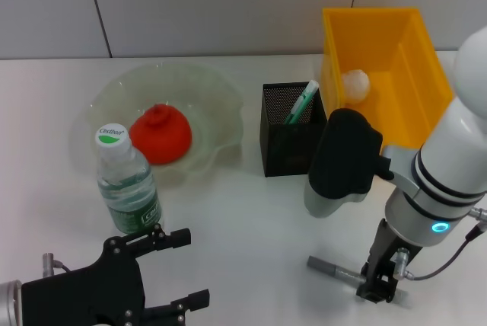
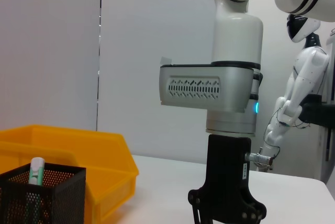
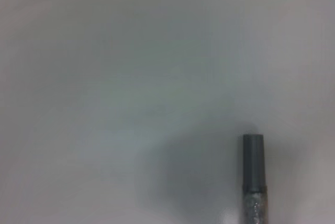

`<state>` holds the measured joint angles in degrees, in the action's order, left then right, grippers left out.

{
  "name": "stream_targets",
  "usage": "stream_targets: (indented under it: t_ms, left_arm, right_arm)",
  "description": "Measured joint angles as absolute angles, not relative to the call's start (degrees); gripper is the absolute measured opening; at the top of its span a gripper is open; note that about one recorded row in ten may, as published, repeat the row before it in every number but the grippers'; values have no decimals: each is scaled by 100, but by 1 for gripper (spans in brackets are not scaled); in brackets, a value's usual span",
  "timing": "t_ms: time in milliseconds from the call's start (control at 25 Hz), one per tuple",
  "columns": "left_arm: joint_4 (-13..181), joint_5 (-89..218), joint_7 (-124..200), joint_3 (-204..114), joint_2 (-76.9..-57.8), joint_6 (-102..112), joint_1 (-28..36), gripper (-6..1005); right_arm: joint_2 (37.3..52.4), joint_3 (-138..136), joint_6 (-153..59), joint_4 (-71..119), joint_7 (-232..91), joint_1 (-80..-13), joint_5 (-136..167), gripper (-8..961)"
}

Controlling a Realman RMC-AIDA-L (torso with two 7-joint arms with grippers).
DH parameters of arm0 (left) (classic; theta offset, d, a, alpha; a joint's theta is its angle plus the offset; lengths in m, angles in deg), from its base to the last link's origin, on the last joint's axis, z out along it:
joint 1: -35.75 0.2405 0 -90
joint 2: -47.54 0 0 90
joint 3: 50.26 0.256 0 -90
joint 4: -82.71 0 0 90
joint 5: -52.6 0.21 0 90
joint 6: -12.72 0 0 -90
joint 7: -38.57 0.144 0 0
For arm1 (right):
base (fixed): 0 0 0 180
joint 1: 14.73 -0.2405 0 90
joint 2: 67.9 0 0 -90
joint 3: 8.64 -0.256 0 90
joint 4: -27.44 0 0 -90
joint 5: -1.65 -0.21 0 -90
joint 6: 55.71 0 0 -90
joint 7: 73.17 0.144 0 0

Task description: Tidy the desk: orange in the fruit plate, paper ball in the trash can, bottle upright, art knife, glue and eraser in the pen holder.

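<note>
The orange [image 1: 160, 134] lies in the translucent fruit plate [image 1: 217, 90] at the left. Just in front of the plate, the bottle [image 1: 126, 183] stands upright. A white paper ball [image 1: 354, 84] rests inside the yellow trash can [image 1: 417, 52] [image 2: 78, 150]. A green-and-white glue stick [image 1: 301, 103] [image 2: 36, 169] leans in the black mesh pen holder [image 1: 283, 139] [image 2: 42, 195]. The grey art knife [image 1: 333, 269] [image 3: 253, 174] lies flat on the table at the front right, and my right gripper [image 1: 378, 286] is down at its right end. My left gripper [image 1: 186, 269] is open at the front left. The eraser is out of view.
The white table [image 1: 251, 219] runs back to a grey panelled wall. My right arm's bulky wrist [image 1: 342, 162] [image 2: 209, 90] hangs in front of the pen holder and the trash can. The bottle stands close behind my left gripper.
</note>
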<state>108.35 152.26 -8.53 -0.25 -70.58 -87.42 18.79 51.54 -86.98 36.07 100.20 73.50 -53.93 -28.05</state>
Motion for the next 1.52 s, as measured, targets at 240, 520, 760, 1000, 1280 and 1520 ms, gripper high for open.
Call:
stream_targets:
  t_ms: [240,520,760,1000,1280,1520]
  left_arm:
    - [10811,15226,-836,-25,-7059,-8750,1880,802]
    - [10807,15226,-832,-25,-7059,-8749,1882,802]
    - [10804,15226,-826,-25,-7059,-8746,1888,802]
    - [10810,15226,-819,-25,-7059,-8746,1896,802]
    - [10812,15227,-818,-25,-7064,-8740,1889,802]
    - [10818,15222,-818,-25,-7074,-8737,1880,802]
  right_arm:
    - [5154,-8668,3598,9928,7352,-5420,-2801,240]
    - [5155,-8669,3651,9963,7331,-5422,-2792,151]
    - [5141,-8768,3769,10281,7317,-5408,-2811,139]
    - [5122,-9108,4248,11101,7170,-5422,-2563,129]
    - [5119,-9324,4589,12580,6546,-5409,-1717,127]
    - [5122,-9014,4266,13033,6007,-5415,-722,126]
